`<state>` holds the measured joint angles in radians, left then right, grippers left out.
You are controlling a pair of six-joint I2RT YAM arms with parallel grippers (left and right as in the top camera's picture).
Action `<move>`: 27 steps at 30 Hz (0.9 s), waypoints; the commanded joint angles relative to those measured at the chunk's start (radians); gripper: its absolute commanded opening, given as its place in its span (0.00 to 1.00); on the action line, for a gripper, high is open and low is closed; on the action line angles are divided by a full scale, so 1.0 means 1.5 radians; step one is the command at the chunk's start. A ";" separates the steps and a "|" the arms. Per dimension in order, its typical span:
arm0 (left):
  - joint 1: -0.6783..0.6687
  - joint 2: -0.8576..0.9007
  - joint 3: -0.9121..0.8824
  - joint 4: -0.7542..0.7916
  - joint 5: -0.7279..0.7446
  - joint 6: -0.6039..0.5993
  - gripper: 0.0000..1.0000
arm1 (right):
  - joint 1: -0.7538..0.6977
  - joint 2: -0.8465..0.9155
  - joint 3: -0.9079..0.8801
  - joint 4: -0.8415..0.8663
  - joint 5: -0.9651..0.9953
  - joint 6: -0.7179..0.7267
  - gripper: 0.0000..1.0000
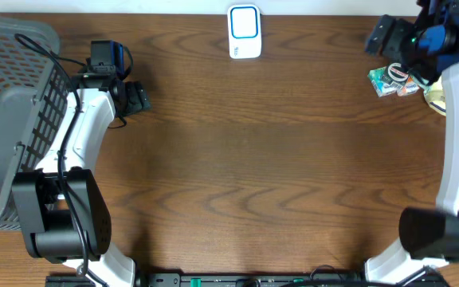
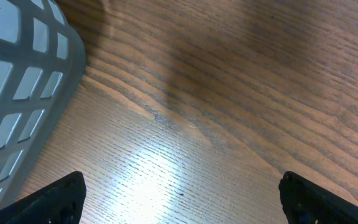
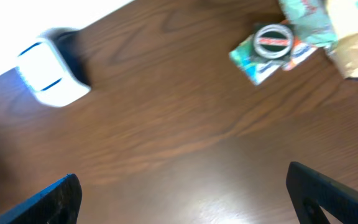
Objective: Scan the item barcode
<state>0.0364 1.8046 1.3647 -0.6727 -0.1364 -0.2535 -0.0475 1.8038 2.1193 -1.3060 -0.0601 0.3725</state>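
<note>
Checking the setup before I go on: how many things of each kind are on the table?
Scanner: 1
Basket: 1
Item packets: at least 3, the green packet, the beige packet and the blue-white-orange one; part of the pile is hidden
Total: at least 5

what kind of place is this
Most likely a lab bench set up as a mock checkout, not a real shop: a white barcode scanner stands at the far edge of the wooden table, small packaged items lie at the right, and a grey mesh basket sits at the left.
</note>
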 commanded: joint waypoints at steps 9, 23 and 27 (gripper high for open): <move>0.000 0.000 -0.004 0.000 -0.004 0.009 0.97 | 0.219 -0.071 0.002 -0.071 0.165 0.061 0.99; 0.000 0.000 -0.004 0.000 -0.004 0.009 0.98 | 0.307 -0.152 -0.049 -0.138 0.208 0.063 0.99; 0.000 0.000 -0.004 0.000 -0.004 0.009 0.97 | 0.308 -0.258 -0.155 -0.099 0.211 0.063 0.99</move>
<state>0.0364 1.8046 1.3647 -0.6720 -0.1364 -0.2531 0.4099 1.5299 1.9858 -1.4876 0.2268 0.4488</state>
